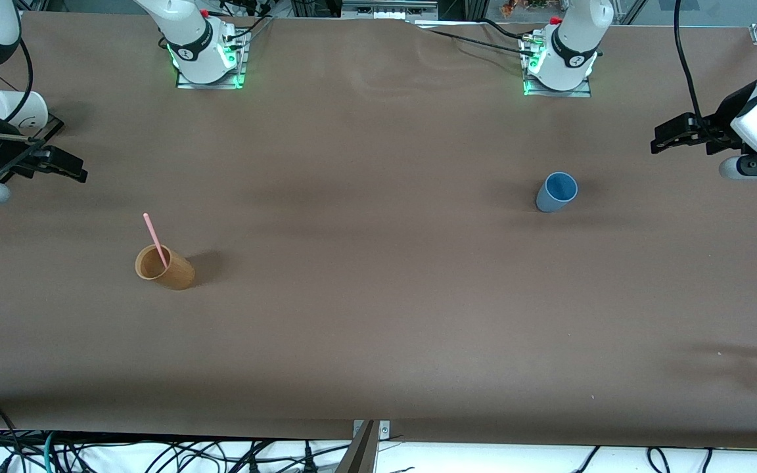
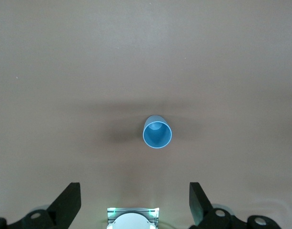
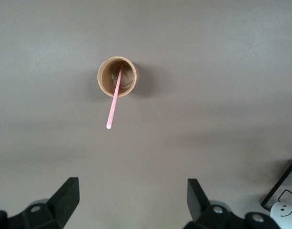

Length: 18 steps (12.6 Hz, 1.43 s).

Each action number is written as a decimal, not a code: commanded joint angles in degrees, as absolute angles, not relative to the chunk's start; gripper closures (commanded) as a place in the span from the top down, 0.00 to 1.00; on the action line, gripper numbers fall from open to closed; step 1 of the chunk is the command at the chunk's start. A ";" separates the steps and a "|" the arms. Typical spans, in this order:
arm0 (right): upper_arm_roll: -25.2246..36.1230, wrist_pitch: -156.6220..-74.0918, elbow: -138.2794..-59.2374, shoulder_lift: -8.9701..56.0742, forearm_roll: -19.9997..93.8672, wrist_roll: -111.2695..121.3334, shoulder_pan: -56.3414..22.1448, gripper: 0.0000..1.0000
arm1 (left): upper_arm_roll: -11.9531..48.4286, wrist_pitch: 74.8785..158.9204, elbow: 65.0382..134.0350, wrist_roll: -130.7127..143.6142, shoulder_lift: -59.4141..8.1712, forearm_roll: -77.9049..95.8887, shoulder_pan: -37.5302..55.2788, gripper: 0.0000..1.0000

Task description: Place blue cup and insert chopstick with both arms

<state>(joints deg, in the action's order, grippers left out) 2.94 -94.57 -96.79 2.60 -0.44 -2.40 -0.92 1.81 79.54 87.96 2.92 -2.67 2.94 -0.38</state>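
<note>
My right gripper [image 1: 63, 165] hangs released, high over the bench [image 1: 378, 328] end; the chopstick [image 1: 155, 240] leans in the tan cup [image 1: 165, 267] below and ahead. I should pinch its free upper end. My left gripper [image 1: 671, 138], also released, should straddle the upright blue cup [image 1: 556, 192] squarely.
</note>
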 commanded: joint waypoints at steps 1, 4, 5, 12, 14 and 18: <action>2.29 -94.22 -97.29 2.02 -0.26 -2.20 -0.26 1.00 | 1.76 78.66 86.13 2.37 -3.43 1.76 -0.09 1.00; 2.20 -94.66 -97.21 2.02 -0.26 -2.29 -0.35 1.00 | 1.76 78.66 86.13 2.37 -3.43 1.76 -0.09 1.00; 2.20 -94.75 -97.21 2.02 -0.26 -2.37 -0.35 1.00 | 1.76 78.66 86.13 2.37 -3.43 1.76 -0.09 1.00; 2.20 -94.57 -97.21 2.11 -0.26 -2.29 -0.26 1.00 | 1.76 78.66 86.13 2.37 -3.43 1.85 -0.09 1.00; 2.20 -94.48 -97.21 2.02 -0.26 -2.37 -0.35 1.00 | 1.76 78.66 86.13 2.37 -3.43 1.85 -0.09 1.00; 2.20 -94.48 -97.21 2.11 -0.26 -2.37 -0.35 1.00 | 1.76 78.66 86.13 2.37 -3.43 1.93 -0.09 1.00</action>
